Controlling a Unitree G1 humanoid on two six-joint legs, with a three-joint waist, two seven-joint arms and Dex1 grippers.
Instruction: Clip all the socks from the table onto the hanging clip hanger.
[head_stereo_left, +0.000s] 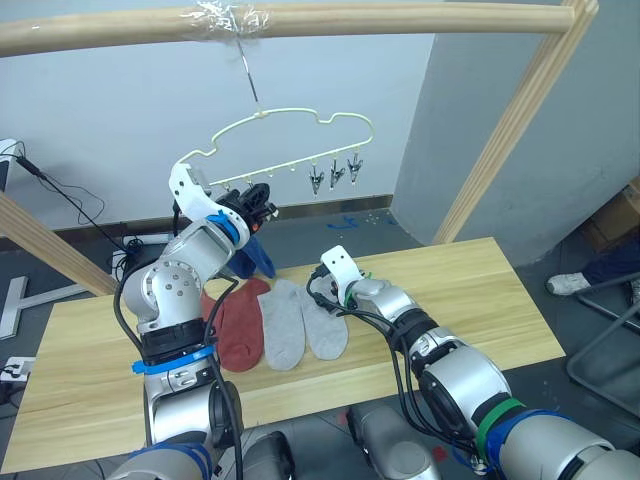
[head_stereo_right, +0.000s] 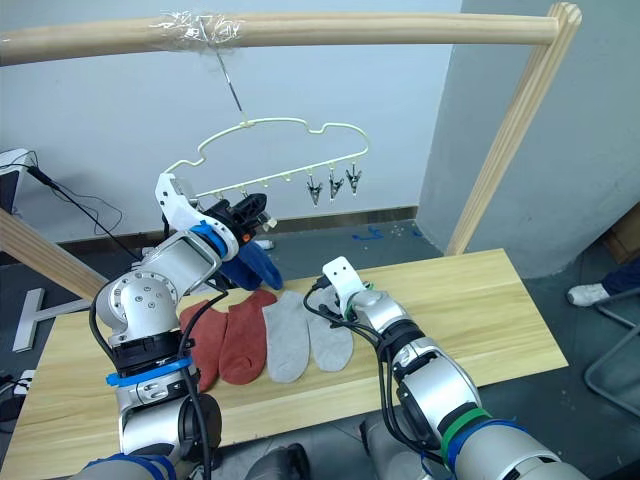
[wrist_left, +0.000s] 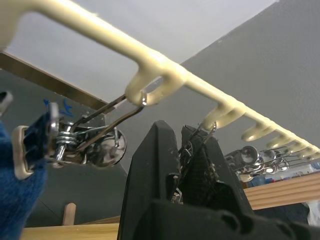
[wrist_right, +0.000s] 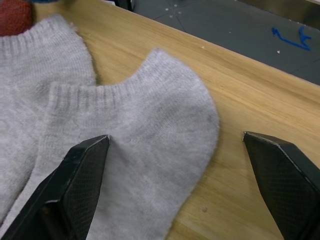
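Left gripper (wrist_left: 186, 150) pinched on a clip (wrist_left: 197, 142) of the clip hanger (head_stereo_left: 290, 125), right gripper (wrist_right: 175, 145) spread over a grey sock (wrist_right: 150, 145) on the table (head_stereo_left: 480, 290), blue sock (head_stereo_right: 250, 268) hanging clipped.

Bare table (head_stereo_left: 470, 290) right of the grey socks (head_stereo_left: 300, 320), poles overhead

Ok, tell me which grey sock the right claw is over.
The grey sock nearest the robot's right, last in the row; the open right claw straddles it. The other grey sock lies beside the red ones.
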